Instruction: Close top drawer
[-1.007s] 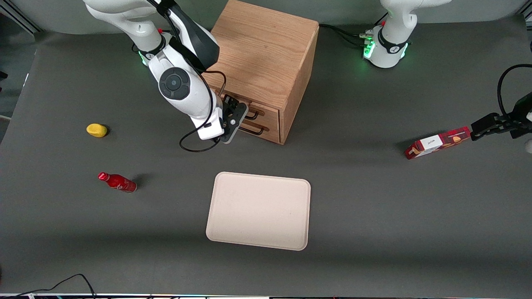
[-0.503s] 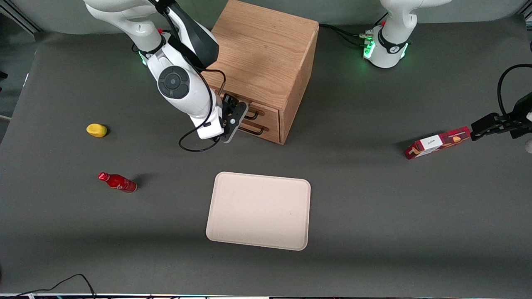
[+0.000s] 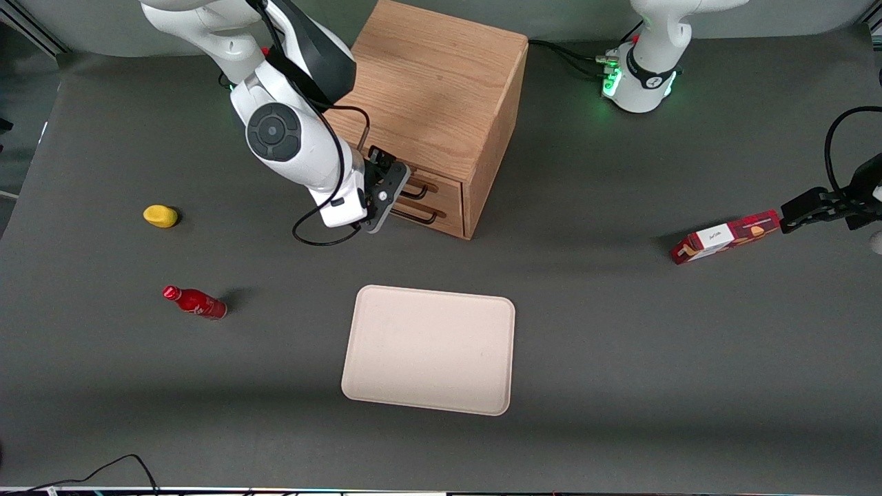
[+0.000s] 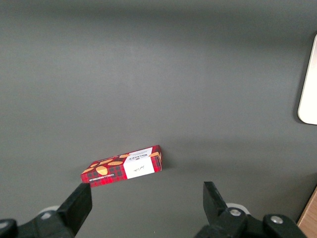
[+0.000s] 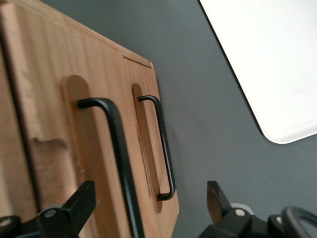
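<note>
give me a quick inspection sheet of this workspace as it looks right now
surface: dark grey table, flat matte top.
job's things: top drawer of the oak cabinet looks pushed in, flush with the lower drawer; both black handles show.
clutter: beige tray nearer the front camera than the cabinet; red bottle lying down and yellow object toward the working arm's end; red snack box toward the parked arm's end.
grippers: gripper open, in front of the drawers, fingers either side of the handles, gripping nothing.
cables: black cable looped under the wrist; another at the table's near edge.
surroundings: grey wall behind the table, floor at the left.
</note>
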`<state>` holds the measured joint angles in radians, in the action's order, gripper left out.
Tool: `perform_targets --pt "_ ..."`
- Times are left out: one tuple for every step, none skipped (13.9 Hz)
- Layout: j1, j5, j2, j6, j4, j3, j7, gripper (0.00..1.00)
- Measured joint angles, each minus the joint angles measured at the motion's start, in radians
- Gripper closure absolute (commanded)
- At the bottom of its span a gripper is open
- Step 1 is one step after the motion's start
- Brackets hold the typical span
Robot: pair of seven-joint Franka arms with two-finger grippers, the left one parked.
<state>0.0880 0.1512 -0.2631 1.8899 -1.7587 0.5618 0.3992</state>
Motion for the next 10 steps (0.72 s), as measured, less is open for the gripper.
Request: perform_targets --pt "0.0 0.003 0.001 -0.031 0.023 -0.005 0.001 0.0" --pt "-0.001 0.012 0.003 -0.064 0.047 -0.015 0.001 0.0" --pt "-0.002 0.037 0.006 -0.094 0.072 -0.032 0.003 0.0" --pt "-0.003 0.059 0.014 -0.12 0.094 -0.056 0.003 0.0" --pt "-0.003 0.073 0.028 -0.139 0.111 -0.084 0.003 0.0" --pt "-0.004 0.079 0.044 -0.148 0.121 -0.119 0.003 0.0" --pt "-0.005 0.082 0.06 -0.151 0.125 -0.159 0.003 0.0" --pt "-0.006 0.084 0.076 -0.154 0.128 -0.204 0.002 0.0" --pt "-0.008 0.085 0.088 -0.161 0.132 -0.246 -0.001 0.0" --pt "-0.009 0.086 0.101 -0.167 0.139 -0.286 -0.012 0.0"
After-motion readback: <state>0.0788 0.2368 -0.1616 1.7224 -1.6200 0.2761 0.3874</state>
